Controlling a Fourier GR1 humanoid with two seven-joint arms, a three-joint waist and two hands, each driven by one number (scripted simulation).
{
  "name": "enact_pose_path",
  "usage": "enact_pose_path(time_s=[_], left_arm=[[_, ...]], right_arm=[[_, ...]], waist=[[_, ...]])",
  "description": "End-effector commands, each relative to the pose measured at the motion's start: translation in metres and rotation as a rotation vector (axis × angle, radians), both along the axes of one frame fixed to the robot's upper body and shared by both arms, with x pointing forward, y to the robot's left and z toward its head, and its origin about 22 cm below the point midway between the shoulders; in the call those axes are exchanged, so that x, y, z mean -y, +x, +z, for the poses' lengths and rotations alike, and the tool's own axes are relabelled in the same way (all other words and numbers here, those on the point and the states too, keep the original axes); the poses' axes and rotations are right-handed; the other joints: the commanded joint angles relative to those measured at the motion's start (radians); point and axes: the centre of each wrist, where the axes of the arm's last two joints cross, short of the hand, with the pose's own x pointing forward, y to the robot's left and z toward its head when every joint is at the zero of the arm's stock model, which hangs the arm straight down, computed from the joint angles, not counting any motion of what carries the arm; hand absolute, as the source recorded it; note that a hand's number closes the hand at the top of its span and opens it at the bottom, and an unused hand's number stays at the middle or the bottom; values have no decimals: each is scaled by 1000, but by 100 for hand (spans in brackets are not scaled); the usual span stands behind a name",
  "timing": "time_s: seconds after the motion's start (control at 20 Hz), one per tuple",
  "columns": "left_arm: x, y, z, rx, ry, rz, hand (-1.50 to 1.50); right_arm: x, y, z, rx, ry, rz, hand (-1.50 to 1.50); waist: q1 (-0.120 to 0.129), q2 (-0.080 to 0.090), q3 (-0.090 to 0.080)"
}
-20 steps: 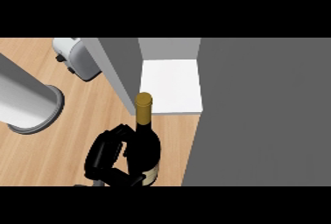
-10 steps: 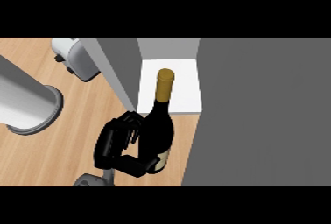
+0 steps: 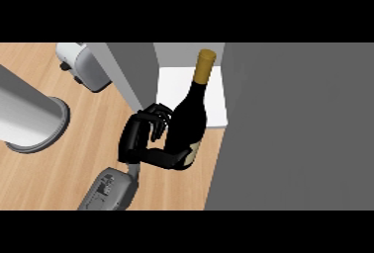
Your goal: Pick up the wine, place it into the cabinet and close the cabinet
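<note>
While the left hand point(image 3: 146, 141) curls round the wine bottle point(image 3: 191, 111), its neck overlaps the cabinet's white shelf point(image 3: 175, 94).

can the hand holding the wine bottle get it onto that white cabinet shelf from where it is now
Probably yes. The hand has its fingers curled round the wine bottle, whose neck already overlaps the white shelf; the open door stands right, and nothing visible blocks the opening.

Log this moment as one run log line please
phase: carrying wine to cabinet | left hand: curled round wine bottle | bottle: upright, neck over white cabinet shelf | right hand: not in view
</note>
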Motion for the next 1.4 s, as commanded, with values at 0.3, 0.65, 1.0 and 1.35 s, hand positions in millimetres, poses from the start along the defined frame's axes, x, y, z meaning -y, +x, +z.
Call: enact_pose_path(time_s=[0.3,0.65,1.0,1.35], left_arm=[[16,48,8,-50,42,1,150],[31,64,6,-40,24,-14,150],[40,92,18,-58,-8,22,150],[46,103,13,-90,114,76,150]], right_arm=[[12,-33,34,8,77,66,-150],[11,-30,32,6,102,59,-150],[12,-29,28,13,108,92,-150],[11,-39,30,9,125,131,-150]], waist=[[-2,2,0],[-11,4,-1],[-27,8,0],[-69,11,0]])
